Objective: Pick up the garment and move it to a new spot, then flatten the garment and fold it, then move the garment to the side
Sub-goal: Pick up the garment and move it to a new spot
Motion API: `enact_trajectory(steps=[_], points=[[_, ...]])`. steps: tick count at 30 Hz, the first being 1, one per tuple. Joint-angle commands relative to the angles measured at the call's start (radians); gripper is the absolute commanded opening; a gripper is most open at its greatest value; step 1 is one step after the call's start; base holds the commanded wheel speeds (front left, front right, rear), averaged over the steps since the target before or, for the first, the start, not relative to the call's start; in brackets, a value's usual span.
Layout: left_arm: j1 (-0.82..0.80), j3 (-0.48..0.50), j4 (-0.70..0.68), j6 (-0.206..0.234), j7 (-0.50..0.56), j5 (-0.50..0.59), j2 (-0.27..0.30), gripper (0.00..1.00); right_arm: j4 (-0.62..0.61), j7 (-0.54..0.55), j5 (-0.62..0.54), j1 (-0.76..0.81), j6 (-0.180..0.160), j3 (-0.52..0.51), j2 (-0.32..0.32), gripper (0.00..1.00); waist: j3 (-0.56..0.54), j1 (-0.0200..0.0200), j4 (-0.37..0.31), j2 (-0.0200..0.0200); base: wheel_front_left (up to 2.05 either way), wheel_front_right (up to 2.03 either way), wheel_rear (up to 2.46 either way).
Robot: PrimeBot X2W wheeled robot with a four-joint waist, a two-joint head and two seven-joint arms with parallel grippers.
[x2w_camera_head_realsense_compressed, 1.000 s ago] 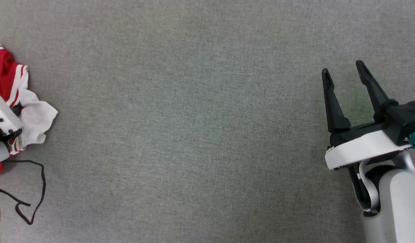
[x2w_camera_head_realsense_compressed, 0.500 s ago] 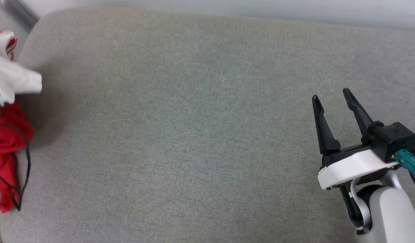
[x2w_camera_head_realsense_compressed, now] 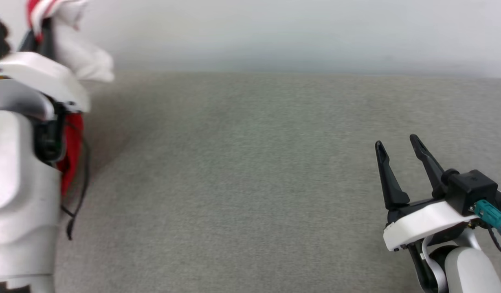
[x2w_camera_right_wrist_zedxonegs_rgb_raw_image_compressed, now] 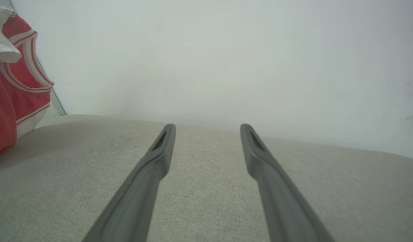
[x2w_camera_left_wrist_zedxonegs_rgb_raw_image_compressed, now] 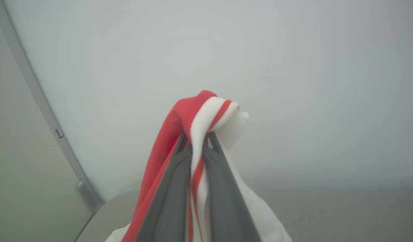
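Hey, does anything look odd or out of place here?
A loose black cord dangles beside the left arm, close to the hanging red jersey T-shirt, where it might snag. Otherwise nothing stands out: the left gripper pinches the shirt's striped trim, and the fabric looks bunched but undamaged.

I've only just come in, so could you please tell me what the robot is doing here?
The robot's left gripper is shut on the striped trim of the garment, a red and white shirt, and holds it raised at the left end of the grey fabric surface, with the cloth hanging down beside the arm. The right gripper is open and empty, over the surface's right side. Nothing is laid flat or folded yet.
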Motion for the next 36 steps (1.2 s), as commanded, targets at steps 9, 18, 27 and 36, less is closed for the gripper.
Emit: enact_trajectory(steps=[9,18,27,36], points=[[0.106,-0.174,-0.175,-0.035,-0.014,-0.005,-0.194,0.0,-0.014,0.01,0.024,0.04,0.0,-0.01,0.003,1.0,-0.048,0.0001,-0.176,0.0,0.0,0.0,0.0],[0.314,-0.305,-0.193,-0.023,-0.028,-0.048,-0.305,0.0,-0.01,0.001,0.042,0.047,0.0,0.001,0.003,1.0,-0.003,0.0001,-0.262,0.0,0.0,0.0,0.0],[0.544,-0.365,-0.124,0.011,-0.048,-0.082,-0.323,0.0,0.009,-0.012,0.051,0.04,0.0,0.0,0.003,1.0,0.037,0.0001,-0.243,0.0,0.0,0.0,0.0],[0.559,-0.413,-0.184,0.036,-0.15,-0.078,-0.333,1.0,0.026,0.001,0.031,0.051,0.0,-0.002,0.003,1.0,-0.024,0.0001,-0.171,0.0,0.0,0.0,0.0]])
